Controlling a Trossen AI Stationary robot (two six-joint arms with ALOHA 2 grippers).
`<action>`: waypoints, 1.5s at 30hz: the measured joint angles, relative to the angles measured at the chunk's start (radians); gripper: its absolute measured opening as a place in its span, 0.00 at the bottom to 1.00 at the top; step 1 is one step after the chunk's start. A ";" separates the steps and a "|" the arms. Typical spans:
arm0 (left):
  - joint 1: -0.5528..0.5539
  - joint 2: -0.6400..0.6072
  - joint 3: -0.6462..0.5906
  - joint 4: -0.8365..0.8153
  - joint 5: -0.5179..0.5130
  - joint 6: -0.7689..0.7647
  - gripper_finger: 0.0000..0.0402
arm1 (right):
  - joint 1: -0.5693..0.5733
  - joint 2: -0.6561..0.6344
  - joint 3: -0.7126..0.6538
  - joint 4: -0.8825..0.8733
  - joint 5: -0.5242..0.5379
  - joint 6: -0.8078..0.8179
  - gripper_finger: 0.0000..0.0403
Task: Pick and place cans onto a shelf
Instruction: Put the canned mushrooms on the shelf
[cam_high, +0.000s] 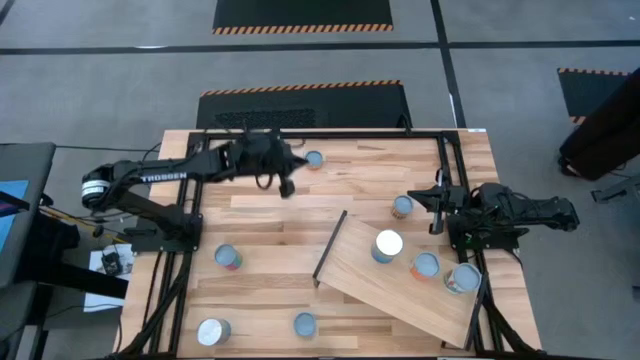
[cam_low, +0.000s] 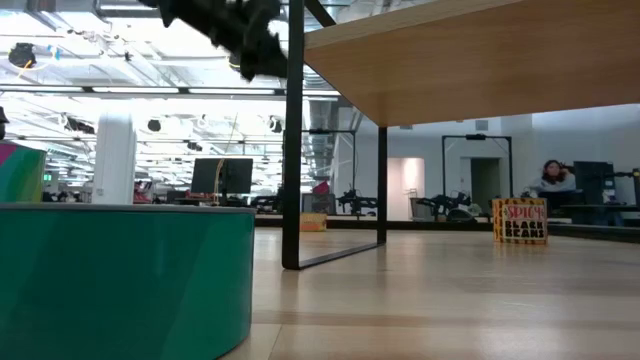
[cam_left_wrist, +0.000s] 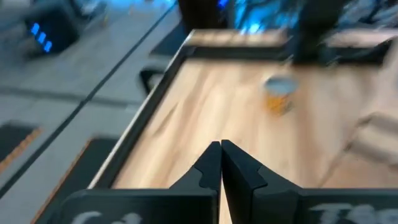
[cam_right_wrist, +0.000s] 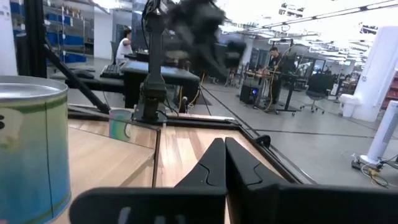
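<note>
Overhead view: the left gripper (cam_high: 287, 186), fingers together and empty, hangs upper centre beside a can (cam_high: 314, 159). The right gripper (cam_high: 436, 205), fingers together, waits at right near another can (cam_high: 402, 206). Three cans already sit on the tilted shelf (cam_high: 360, 275); others remain on the table (cam_high: 270, 240). Risk: closed fingers descending could topple the can rather than grasp it.

Cans (cam_high: 388, 245) — eight: three on shelf (cam_high: 360, 275), five on tabletop. Shelf — one. Arms — two.
</note>
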 joint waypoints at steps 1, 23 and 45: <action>0.036 0.003 0.000 -0.025 0.021 0.015 0.00 | 0.000 0.000 -0.008 0.025 0.000 0.000 0.02; 0.383 0.142 -0.200 0.167 0.419 0.274 0.00 | 0.000 0.000 -0.036 0.089 -0.004 -0.019 0.03; 0.334 0.541 0.042 0.109 0.303 0.461 0.21 | 0.000 0.000 -0.036 0.081 -0.008 -0.027 0.02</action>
